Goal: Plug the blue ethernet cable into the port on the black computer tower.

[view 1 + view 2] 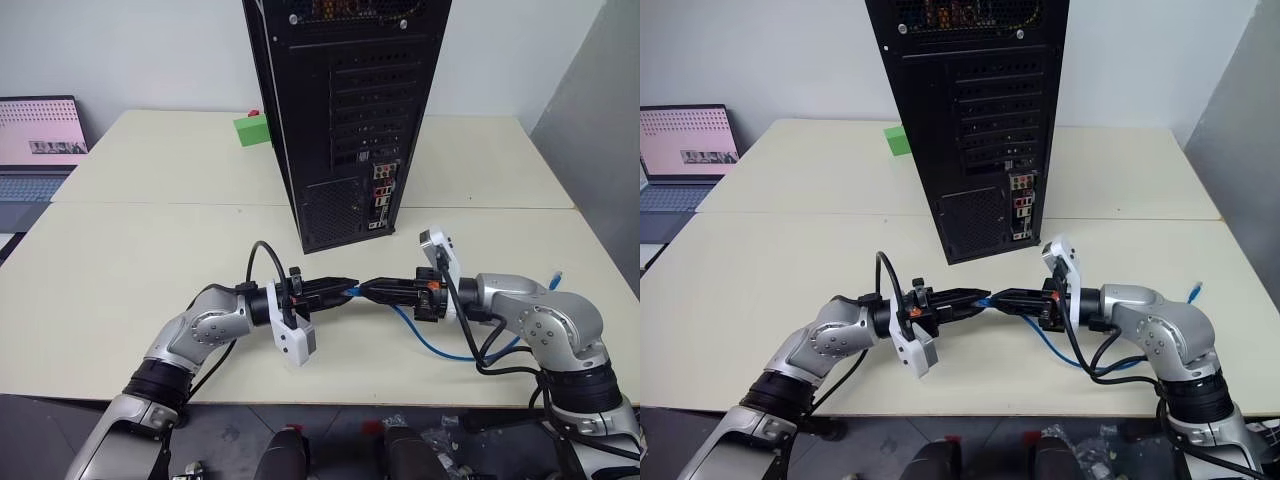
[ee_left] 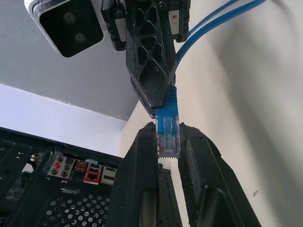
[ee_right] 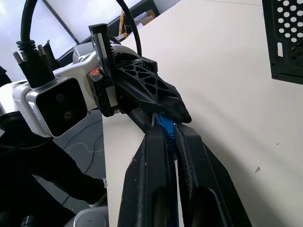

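Black computer tower point(image 1: 345, 110): perforated metal, upright, 12 o'clock on beige table point(image 1: 120, 270); no legible writing.
Blue ethernet cable point(image 1: 430, 340): thin cord, clear plug at 6 o'clock of tower.
Left gripper point(image 1: 348, 286), right gripper point(image 1: 372, 289): tip to tip, both clamped on cable's plug end.

Computer tower point(image 1: 340, 110) stands on table point(image 1: 120, 270), laptop point(image 1: 38, 145) far left.

tower point(image 1: 340, 110): black perforated metal | plug point(image 2: 167, 135): clear glossy plastic | table point(image 1: 120, 270): smooth matt
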Controlling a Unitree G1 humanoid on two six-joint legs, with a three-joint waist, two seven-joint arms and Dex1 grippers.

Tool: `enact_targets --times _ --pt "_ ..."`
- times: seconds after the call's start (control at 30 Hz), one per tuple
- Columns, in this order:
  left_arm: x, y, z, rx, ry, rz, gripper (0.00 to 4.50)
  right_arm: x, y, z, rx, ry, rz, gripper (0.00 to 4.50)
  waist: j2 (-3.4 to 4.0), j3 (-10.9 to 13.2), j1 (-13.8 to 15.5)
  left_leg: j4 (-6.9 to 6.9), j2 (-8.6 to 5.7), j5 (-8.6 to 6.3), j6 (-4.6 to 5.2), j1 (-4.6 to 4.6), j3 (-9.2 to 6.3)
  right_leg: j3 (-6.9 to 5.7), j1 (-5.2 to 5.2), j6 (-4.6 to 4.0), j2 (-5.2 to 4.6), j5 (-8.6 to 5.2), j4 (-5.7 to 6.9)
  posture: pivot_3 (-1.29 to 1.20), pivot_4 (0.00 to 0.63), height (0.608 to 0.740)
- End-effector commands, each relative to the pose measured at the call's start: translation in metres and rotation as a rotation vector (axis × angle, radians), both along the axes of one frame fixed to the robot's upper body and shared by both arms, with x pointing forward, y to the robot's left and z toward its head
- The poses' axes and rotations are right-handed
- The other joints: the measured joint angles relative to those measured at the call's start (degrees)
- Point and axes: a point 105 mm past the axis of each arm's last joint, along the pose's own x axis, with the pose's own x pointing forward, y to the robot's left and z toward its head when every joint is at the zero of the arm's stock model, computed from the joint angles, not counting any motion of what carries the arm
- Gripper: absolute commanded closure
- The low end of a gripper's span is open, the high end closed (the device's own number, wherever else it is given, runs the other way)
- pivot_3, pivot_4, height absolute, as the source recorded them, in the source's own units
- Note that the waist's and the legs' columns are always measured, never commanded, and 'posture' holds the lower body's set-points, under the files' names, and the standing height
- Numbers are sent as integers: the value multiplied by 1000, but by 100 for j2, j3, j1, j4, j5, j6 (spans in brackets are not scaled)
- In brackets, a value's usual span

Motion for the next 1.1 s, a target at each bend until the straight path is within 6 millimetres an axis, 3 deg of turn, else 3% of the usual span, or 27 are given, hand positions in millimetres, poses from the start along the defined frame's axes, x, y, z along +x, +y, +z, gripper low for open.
enact_targets --times 0.03,0.07,0.3,0.7,0.8,0.97,1.1 --pt "0 -2 14 -24 -57 -13 4191 -4 1 12 35 -12 43 4500 0 0 0 0 0 0 0 0 0 0 0 0 0 0 0 0 150 740" --pt "0 -3 14 -25 -58 -13 4191 -4 0 11 32 -9 39 3853 0 0 0 0 0 0 0 0 0 0 0 0 0 0 0 0 150 740" --pt "-1 -3 13 -25 -61 -15 4191 -5 -5 7 9 19 38 2659 0 0 0 0 0 0 0 0 0 0 0 0 0 0 0 0 150 740" --pt "-2 -4 13 -27 -67 -15 4191 -3 -1 9 40 42 38 2659 0 0 -1 0 0 0 0 0 0 0 0 0 0 0 0 0 150 740" --pt "-2 -4 12 -26 -68 -16 4191 -3 1 9 44 44 39 3158 0 0 -1 0 0 0 0 0 0 0 0 0 0 0 0 0 150 740" --pt "-4 -4 12 -24 -68 -20 4191 -2 3 10 57 50 36 4447 0 0 -1 0 0 0 0 0 0 0 0 0 0 0 0 0 150 740" --pt "-5 -5 11 -24 -66 -25 4191 -1 3 12 70 61 35 4500 0 0 -1 0 0 0 0 0 0 0 0 0 0 0 0 0 150 740"
